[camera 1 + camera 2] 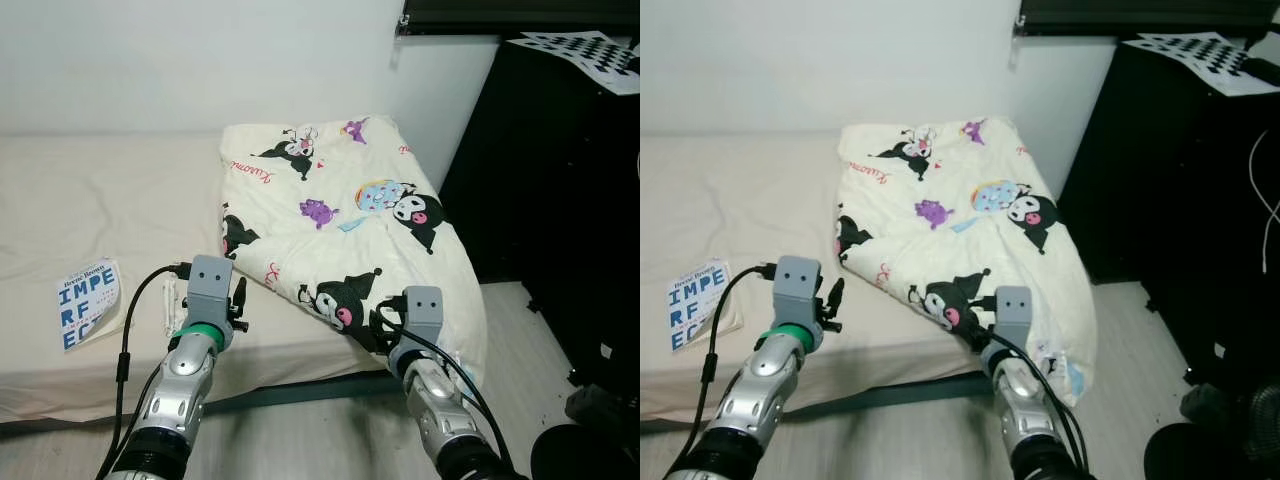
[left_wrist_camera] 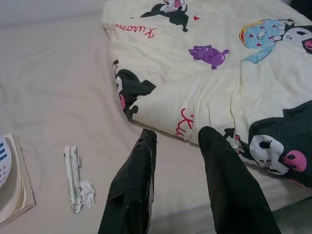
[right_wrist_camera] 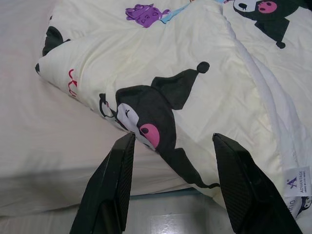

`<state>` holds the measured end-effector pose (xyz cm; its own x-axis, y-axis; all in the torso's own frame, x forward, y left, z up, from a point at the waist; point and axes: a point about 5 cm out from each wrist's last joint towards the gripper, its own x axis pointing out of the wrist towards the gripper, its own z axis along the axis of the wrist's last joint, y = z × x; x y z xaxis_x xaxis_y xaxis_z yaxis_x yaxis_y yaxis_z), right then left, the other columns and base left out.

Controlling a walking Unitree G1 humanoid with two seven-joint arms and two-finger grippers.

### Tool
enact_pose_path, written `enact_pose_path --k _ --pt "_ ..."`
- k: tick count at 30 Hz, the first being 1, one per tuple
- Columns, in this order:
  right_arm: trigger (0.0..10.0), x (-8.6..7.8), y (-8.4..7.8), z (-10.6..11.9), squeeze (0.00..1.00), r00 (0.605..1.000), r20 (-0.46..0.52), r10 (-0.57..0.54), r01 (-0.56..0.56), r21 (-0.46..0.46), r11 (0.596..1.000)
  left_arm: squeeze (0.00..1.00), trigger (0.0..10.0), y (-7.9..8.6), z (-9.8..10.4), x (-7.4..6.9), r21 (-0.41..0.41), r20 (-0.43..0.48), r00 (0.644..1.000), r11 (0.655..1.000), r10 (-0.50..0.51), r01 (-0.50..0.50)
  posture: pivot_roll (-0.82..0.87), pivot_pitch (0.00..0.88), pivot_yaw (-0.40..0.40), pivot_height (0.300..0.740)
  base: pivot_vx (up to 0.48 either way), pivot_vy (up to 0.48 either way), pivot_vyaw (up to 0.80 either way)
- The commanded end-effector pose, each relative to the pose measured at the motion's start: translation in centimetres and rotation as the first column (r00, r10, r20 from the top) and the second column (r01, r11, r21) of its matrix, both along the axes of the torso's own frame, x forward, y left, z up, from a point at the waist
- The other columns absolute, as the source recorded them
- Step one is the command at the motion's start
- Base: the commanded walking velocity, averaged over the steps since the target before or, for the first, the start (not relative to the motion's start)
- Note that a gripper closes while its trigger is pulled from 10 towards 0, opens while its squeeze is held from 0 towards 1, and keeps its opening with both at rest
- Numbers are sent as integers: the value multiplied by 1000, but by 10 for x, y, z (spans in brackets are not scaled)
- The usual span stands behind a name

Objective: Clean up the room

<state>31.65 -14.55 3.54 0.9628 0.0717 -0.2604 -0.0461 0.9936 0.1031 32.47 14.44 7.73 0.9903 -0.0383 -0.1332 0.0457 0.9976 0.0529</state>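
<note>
One cartoon-print blanket (image 1: 340, 215) at frame centre, one book (image 1: 88, 302) at lower left, one small wrapper-like item (image 2: 75, 179), possibly crumpled paper, and two grippers along the bottom.

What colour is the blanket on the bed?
The blanket is cream, printed with black cartoon characters and small purple ones; the left eye view shows it best.

A white wall (image 1: 200, 60) stands behind the bed. Beside it is a black cabinet (image 1: 560, 170), with a checkered calibration sheet (image 1: 585, 45) on top.
</note>
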Motion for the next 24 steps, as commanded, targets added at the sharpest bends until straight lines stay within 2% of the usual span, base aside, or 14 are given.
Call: enact_pose_path --k 1,5,9,18,24 --pt "10000 -3 -2 -5 0 1000 -23 -17 17 7 1000 0 10000 2 1 0 -7 4 1000 1000 0 0 17 0 97 740 300 0 0" --pt "10000 -3 -4 -5 0 1000 -21 -20 20 6 1000 0 10000 1 2 1 -14 8 1000 1000 -4 4 16 0 97 740 306 0 0" --pt "10000 -3 -3 -5 0 1000 -21 -16 16 5 1000 0 10000 0 2 2 -15 10 1000 1000 -8 8 16 0 97 740 307 0 -786" --pt "10000 -3 -2 -5 0 1000 -25 -11 11 -1 1000 0 10000 1 2 1 -14 10 1000 1000 -2 3 18 0 94 740 283 0 0" --pt "10000 -3 -2 -5 0 1000 -23 -9 9 -3 1000 0 10000 1 2 1 -14 21 1000 1000 15 -14 14 0 90 740 0 0 0"
